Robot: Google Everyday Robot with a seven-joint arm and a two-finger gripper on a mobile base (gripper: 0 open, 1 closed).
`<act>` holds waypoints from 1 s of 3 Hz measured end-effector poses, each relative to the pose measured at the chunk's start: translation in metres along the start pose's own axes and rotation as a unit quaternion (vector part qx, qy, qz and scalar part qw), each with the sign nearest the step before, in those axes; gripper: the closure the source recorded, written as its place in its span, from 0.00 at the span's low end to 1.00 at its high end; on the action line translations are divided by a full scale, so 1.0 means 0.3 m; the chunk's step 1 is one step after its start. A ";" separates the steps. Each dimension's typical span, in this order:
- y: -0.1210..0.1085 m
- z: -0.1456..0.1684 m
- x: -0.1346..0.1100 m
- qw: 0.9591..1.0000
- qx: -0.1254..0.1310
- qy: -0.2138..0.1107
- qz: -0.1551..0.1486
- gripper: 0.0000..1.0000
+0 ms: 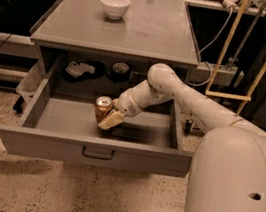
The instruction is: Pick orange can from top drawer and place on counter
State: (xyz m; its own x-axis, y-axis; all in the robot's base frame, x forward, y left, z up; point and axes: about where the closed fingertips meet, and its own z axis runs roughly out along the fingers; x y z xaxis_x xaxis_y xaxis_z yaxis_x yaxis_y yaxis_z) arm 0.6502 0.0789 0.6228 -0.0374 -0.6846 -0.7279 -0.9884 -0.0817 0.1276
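At frame centre we see the hand clamped on the can inside the open drawer below the surface

White robot arm
Rounded glossy shells, small dark holes; tan-tipped claw inside the top drawer.

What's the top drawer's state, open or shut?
Open: the top drawer is pulled out from under the counter, its inside exposed, with the orange can and the gripper down inside it.
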 end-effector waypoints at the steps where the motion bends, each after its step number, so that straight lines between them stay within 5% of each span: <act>1: 0.008 -0.114 -0.080 0.998 0.051 -0.026 -0.015 1.00; 2: 0.058 -0.351 -0.230 0.986 0.152 -0.062 -0.040 1.00; 3: 0.069 -0.596 -0.403 0.968 0.232 -0.083 -0.045 1.00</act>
State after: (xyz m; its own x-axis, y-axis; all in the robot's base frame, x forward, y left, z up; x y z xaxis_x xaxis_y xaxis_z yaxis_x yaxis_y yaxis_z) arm 0.6606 0.0304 0.8339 0.0663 -0.5611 -0.8251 -0.9469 0.2254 -0.2294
